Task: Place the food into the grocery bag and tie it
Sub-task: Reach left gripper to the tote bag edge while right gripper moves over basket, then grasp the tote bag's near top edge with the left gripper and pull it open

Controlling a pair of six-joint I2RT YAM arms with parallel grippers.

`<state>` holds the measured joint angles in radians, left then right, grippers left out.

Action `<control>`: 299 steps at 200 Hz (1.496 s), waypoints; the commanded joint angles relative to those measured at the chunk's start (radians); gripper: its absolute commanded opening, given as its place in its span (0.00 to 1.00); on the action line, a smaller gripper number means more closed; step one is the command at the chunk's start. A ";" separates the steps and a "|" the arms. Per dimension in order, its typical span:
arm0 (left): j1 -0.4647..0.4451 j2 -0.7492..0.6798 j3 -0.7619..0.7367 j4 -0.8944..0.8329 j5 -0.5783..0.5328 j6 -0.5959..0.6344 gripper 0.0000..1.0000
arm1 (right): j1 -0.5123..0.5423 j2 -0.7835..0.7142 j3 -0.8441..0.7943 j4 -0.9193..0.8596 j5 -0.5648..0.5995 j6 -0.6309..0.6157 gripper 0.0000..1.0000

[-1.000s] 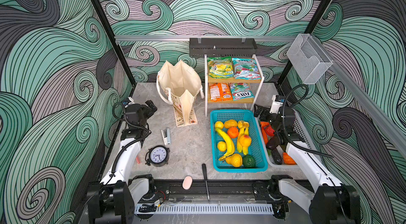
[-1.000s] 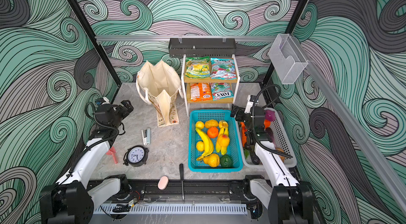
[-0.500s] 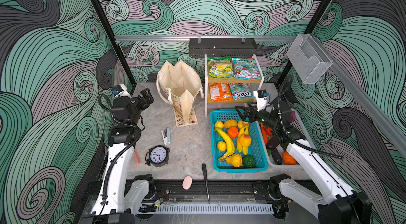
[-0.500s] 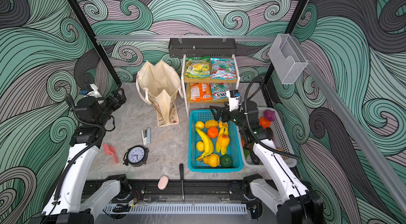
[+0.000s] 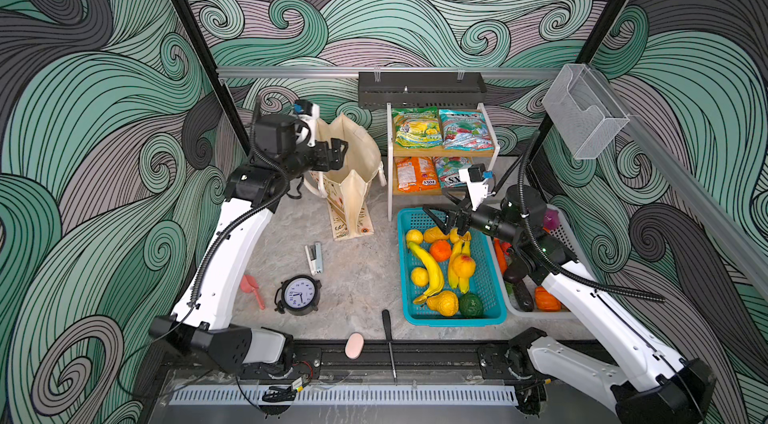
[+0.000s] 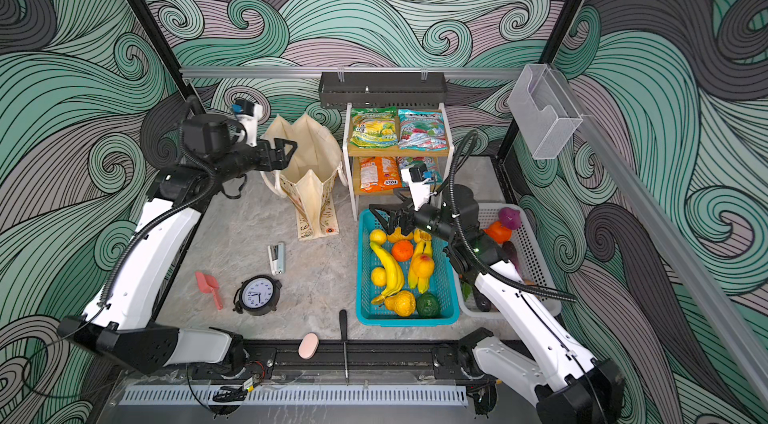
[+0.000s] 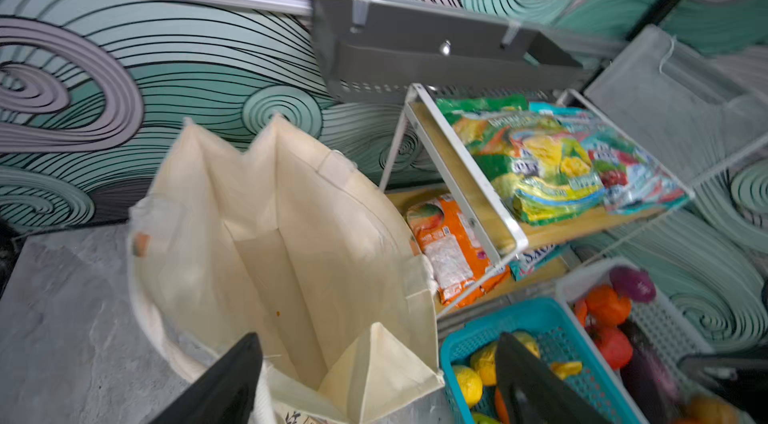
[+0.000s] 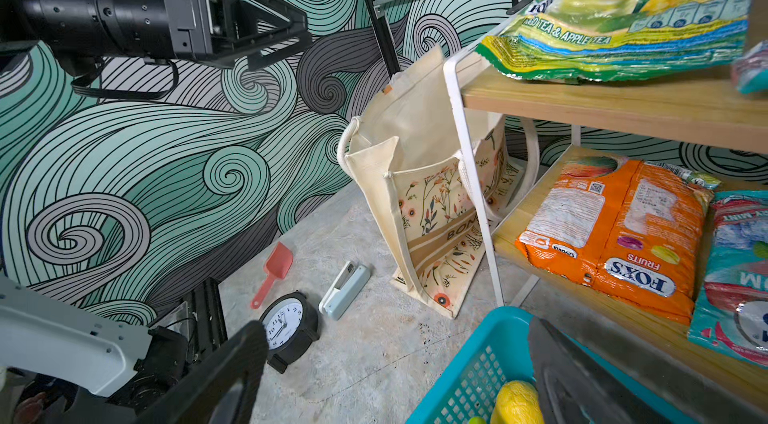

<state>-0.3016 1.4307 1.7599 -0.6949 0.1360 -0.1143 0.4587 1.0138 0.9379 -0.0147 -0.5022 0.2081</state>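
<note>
**Bag** (image 5: 357, 155): it is being kept upright near the back wall, just beside the rack (image 5: 390, 160), with its mouth gaping. In the left wrist view nothing is being seen inside it. The handles (image 5: 381, 175) are hanging loose and untied.

**Left gripper** (image 5: 340, 150): it is being moved above the bag's mouth, over the rim on its own arm's side. Its fingers are spread wide with nothing between them. It is judged that the gripper is being moved on across the bag toward the rack's packets.

**Right gripper** (image 5: 434, 201): it is being held over the far end of the teal basket (image 5: 453, 320), close to the rack's lower shelf. Its fingers are wide apart and empty. It is judged that a first pick is being lined up; whether fruit or a packet is meant cannot be told.

**Food:** none is being carried.
- The banana (image 5: 430, 272), orange (image 5: 439, 250) and peach (image 5: 463, 266) are lying in the teal basket.
- More pieces are lying in the white basket (image 5: 569, 230), partly hidden by the right arm.
- The packets (image 5: 417, 126) are lying on both rack shelves.

**Progress:** loading is judged not yet begun, and tying likewise.

**Risk:** the bag's near gusset is folding inward, so the mouth may be narrowed when items are dropped.
</note>
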 commanded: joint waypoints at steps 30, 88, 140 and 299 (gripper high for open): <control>-0.139 0.148 0.123 -0.264 -0.092 0.292 0.84 | 0.000 -0.045 0.001 -0.030 -0.001 -0.020 0.96; -0.192 0.219 0.109 -0.198 -0.217 0.402 0.87 | 0.000 -0.099 -0.040 0.020 0.005 -0.033 0.96; -0.230 0.288 0.101 -0.182 -0.350 0.429 0.87 | 0.000 -0.113 -0.049 0.012 0.024 -0.037 0.96; -0.272 0.203 0.031 -0.338 -0.319 0.352 0.00 | 0.000 -0.101 -0.062 0.029 0.035 -0.017 0.96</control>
<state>-0.5468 1.7012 1.8084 -0.9215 -0.2005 0.2802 0.4587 0.9131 0.8875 -0.0105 -0.4709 0.1844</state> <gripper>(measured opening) 0.048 0.959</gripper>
